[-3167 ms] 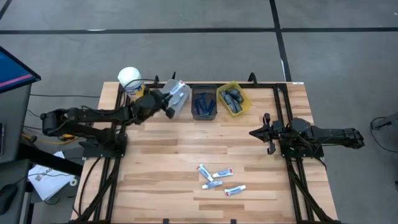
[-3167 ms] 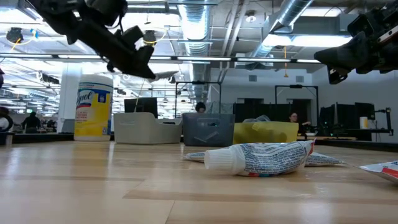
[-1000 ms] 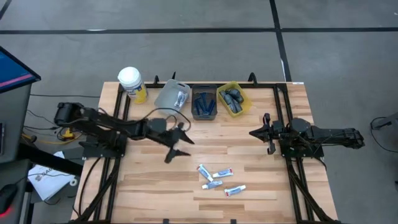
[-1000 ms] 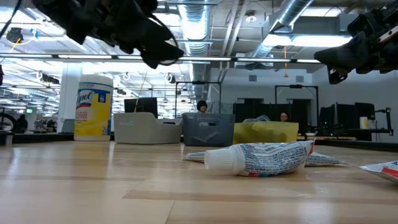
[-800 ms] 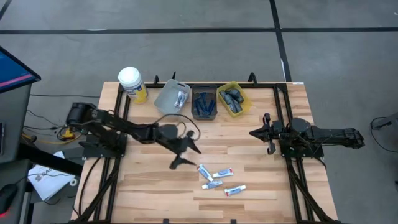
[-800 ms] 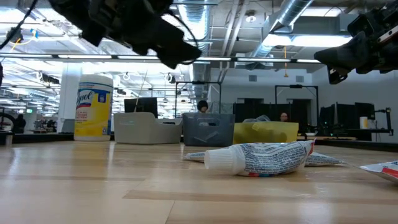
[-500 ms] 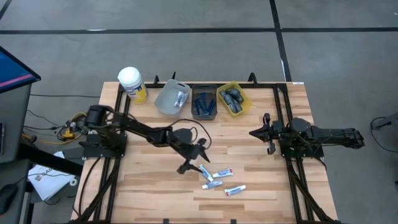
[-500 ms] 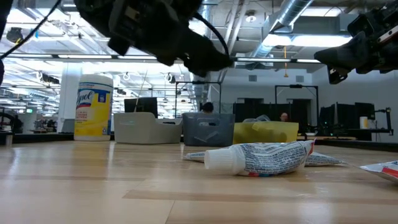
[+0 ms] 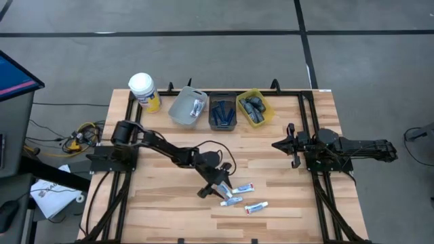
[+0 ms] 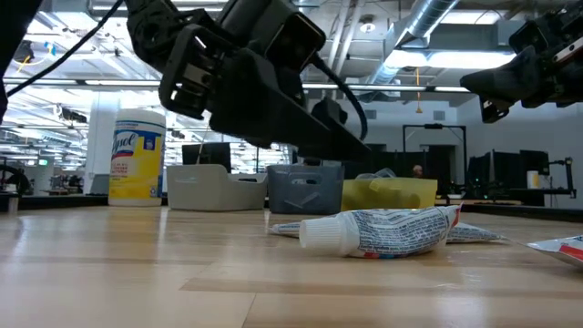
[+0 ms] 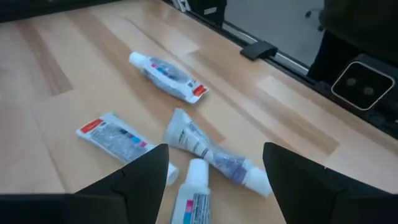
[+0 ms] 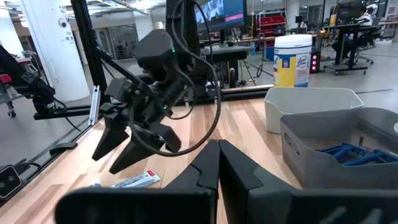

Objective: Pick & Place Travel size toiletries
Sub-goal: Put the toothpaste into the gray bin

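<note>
From above, the left gripper is seen hung over the four small white tubes with blue and red marks on the pale wooden worktop, fingers spread wide with nothing held. The wrist view shows the tubes framed between those fingers. The right gripper is parked at the right edge, fingers pressed together.

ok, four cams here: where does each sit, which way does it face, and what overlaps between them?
High view: above the table, straight down; both arms show, left gripper open over the tubes, right gripper parked at the table's right side.
Low view: table height, level toward the bins; left arm overhead.
Left wrist view: looks down past its own fingers onto tubes.
Right wrist view: past its own shut fingers toward the left arm.
Shared: tubes in all four; the yellow jar in high, low and right wrist.
</note>
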{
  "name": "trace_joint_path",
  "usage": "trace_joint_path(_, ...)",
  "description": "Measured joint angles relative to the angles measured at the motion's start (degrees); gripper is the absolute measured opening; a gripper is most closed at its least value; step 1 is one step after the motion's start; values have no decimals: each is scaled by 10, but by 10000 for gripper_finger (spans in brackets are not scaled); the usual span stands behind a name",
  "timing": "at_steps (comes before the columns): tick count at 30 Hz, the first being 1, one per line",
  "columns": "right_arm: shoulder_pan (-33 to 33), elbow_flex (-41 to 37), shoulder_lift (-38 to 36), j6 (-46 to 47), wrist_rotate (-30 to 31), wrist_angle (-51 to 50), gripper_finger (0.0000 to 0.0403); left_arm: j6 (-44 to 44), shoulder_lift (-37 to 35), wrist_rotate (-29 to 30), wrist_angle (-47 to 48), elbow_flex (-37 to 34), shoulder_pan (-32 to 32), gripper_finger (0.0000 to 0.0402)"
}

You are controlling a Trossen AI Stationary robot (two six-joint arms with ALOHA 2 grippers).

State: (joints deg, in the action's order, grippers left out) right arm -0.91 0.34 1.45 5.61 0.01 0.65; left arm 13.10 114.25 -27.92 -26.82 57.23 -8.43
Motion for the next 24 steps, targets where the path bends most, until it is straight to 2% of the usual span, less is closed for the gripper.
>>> trace_joint_path(24, 0, 0, 0, 0, 0, 0, 0, 2, 71, 51, -11, 0, -3, 254)
